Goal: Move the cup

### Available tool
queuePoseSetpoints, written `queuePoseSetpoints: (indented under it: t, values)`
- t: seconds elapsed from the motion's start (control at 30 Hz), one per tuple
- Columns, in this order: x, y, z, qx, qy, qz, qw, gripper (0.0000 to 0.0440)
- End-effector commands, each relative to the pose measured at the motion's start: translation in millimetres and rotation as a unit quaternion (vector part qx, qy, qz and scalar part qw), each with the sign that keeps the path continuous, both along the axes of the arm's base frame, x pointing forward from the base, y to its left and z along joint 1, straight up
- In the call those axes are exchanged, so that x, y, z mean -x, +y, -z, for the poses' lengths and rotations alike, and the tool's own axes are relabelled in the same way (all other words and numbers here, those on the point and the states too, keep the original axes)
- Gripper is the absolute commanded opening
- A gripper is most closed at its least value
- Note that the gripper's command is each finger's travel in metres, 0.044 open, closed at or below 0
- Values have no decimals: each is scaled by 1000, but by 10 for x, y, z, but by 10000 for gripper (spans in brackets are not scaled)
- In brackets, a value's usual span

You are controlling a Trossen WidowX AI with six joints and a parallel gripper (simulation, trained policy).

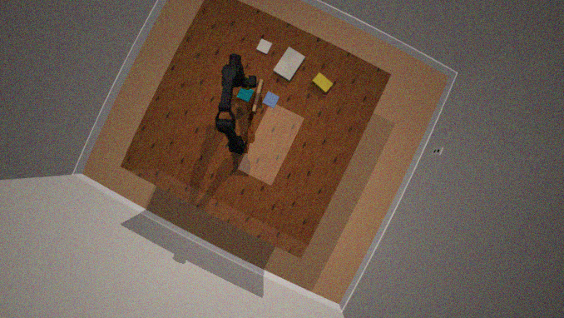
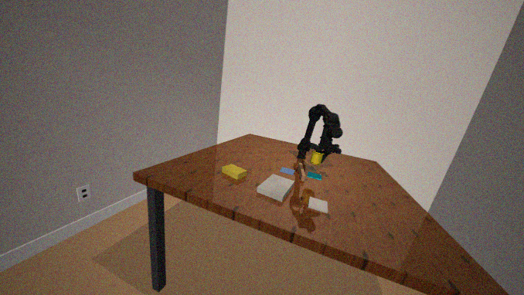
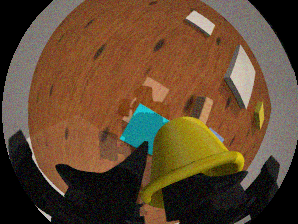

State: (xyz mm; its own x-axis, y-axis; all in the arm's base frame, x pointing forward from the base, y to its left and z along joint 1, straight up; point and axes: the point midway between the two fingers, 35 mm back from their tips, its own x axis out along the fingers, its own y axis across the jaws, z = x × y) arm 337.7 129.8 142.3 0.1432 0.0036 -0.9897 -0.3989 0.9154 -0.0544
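The yellow cup (image 2: 317, 157) (image 3: 187, 140) looks about upright and hangs above the table. My gripper (image 3: 153, 146) is shut on its wall near the rim; in the top view the arm mostly covers the cup. The teal pad (image 1: 244, 94) (image 2: 314, 176) (image 3: 142, 125) lies flat below and beside the cup, partly hidden behind it in the wrist view. The blue pad (image 1: 270, 99) (image 2: 287, 171) (image 3: 217, 134) lies on the other side of a wooden bar, mostly hidden by the cup in the wrist view. No marbles can be made out; the inside of the cup is hidden.
The wooden bar (image 1: 258, 96) (image 2: 302, 172) (image 3: 202, 109) stands between the pads. A large white box (image 1: 289, 63) (image 2: 275, 187) (image 3: 241, 77), a small white block (image 1: 264, 46) (image 2: 318, 205) (image 3: 201, 23) and a yellow block (image 1: 323, 82) (image 2: 234, 171) (image 3: 259, 115) lie farther off.
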Motion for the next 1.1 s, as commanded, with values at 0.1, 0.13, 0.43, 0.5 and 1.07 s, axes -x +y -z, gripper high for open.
queuePoseSetpoints:
  t: [0.1,0.13,0.43,0.5,1.07]
  values:
    - [50,134,122,1,-9,3,1000,0]
    - [56,145,148,1,-9,4,1000,0]
    - [103,200,391,1,-15,15,1000,0]
    - [119,204,446,1,-16,18,1000,0]
    - [262,160,795,4,-12,42,999,52]
